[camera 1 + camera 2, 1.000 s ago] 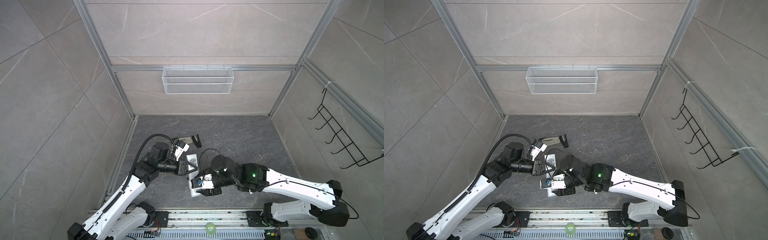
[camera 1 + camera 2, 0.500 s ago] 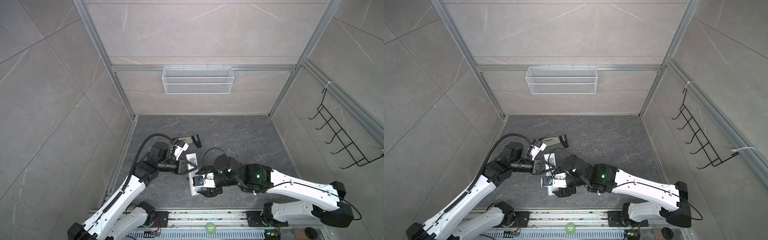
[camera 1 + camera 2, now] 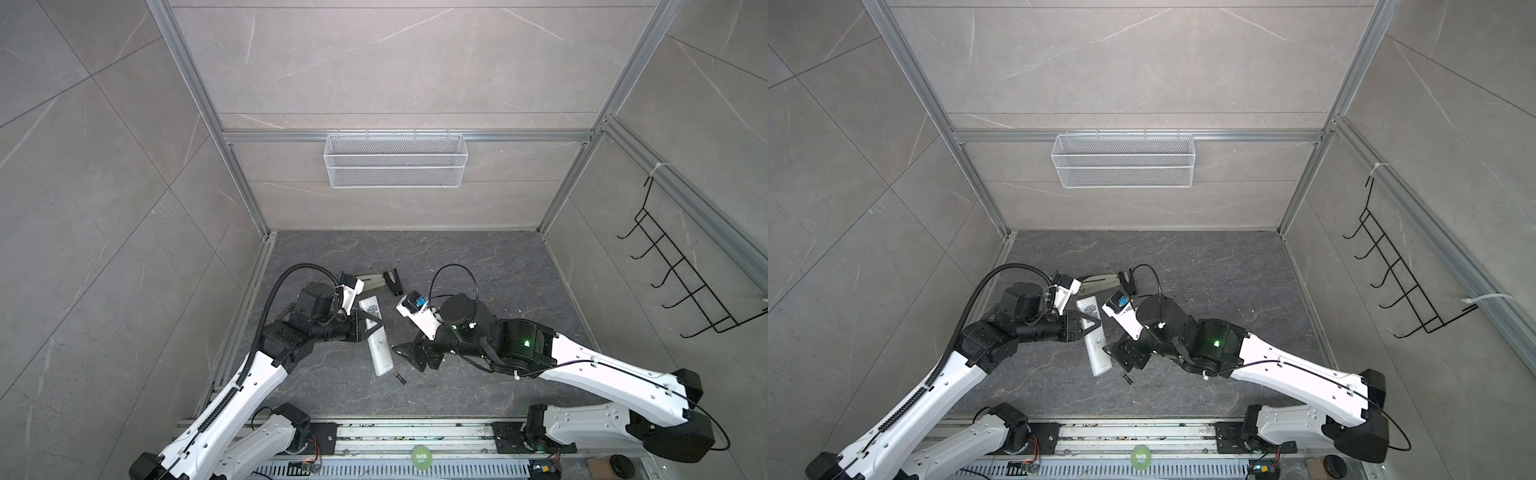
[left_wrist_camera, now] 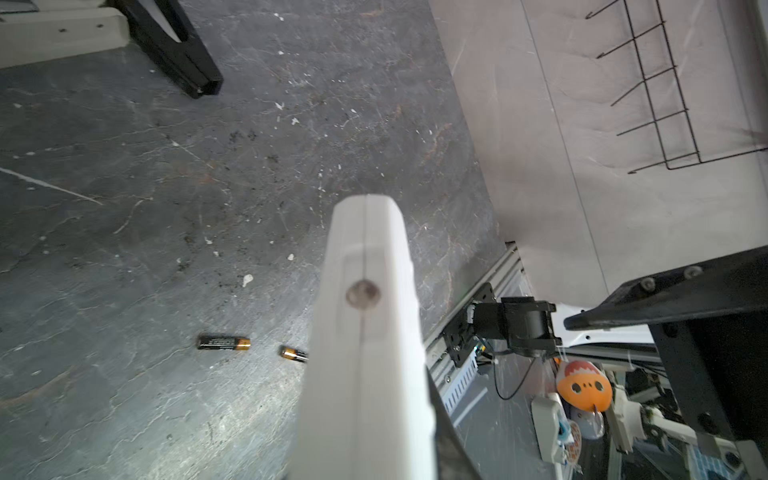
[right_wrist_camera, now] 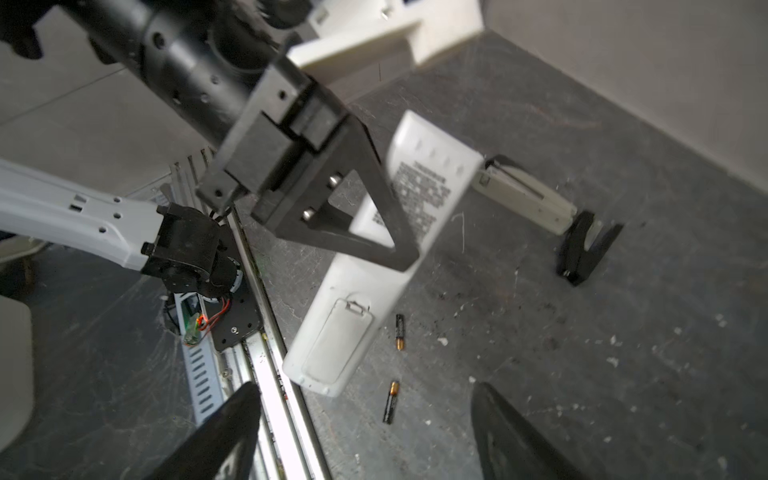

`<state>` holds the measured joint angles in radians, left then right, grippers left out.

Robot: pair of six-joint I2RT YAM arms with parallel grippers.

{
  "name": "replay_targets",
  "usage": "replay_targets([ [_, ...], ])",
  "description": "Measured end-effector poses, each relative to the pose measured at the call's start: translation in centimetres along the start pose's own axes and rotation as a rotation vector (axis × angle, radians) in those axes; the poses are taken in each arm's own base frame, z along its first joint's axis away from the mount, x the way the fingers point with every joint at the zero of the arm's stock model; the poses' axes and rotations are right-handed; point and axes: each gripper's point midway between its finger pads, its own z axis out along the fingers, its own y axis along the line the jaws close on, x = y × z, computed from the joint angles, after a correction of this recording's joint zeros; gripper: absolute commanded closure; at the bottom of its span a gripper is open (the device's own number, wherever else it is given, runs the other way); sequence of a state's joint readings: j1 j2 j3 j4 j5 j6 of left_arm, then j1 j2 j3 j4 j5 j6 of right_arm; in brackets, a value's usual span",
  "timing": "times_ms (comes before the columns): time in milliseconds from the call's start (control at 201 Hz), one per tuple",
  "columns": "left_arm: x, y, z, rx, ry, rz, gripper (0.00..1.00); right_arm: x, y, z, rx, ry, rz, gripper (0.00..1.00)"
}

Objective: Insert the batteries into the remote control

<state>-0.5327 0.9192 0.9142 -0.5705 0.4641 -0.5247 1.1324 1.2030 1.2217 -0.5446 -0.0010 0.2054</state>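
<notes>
Got left gripper [image 3: 371, 328] clamped on remote control [image 3: 381, 359] mid-body, printed back facing up, battery cover [image 5: 337, 345] shut; got right gripper [image 5: 363, 390] spread wide, fingers [image 5: 232, 432] well apart, holding nothing, hovering near remote's cover end; spotted one battery [image 5: 400, 331] loose on floor [image 5: 623, 332] just beside that end, second battery [image 5: 391, 402] close by, not touching; stapler [image 5: 528, 199] off past remote's other end

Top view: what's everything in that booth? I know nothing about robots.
long slim plastic remote control: one, white, back up, held in the left gripper
thin cylindrical batteries: two, black with copper-gold ends, loose on the floor near the remote control
stapler: one, beige and black, floor behind the remote control
wire-mesh basket: one, white, back wall
wire hook rack: one, black, right wall
left gripper: black, shut on the remote control
right gripper: black, open, empty
</notes>
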Motion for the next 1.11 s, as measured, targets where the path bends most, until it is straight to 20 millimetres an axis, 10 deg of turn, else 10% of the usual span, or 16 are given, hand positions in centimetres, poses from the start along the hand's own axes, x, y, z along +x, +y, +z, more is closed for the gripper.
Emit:
replay_targets([
  [1105,0.7,2.8,1.2,-0.147,-0.016,-0.034,1.00,3.9,-0.3,9.0,-0.131,0.121,0.307,0.30],
])
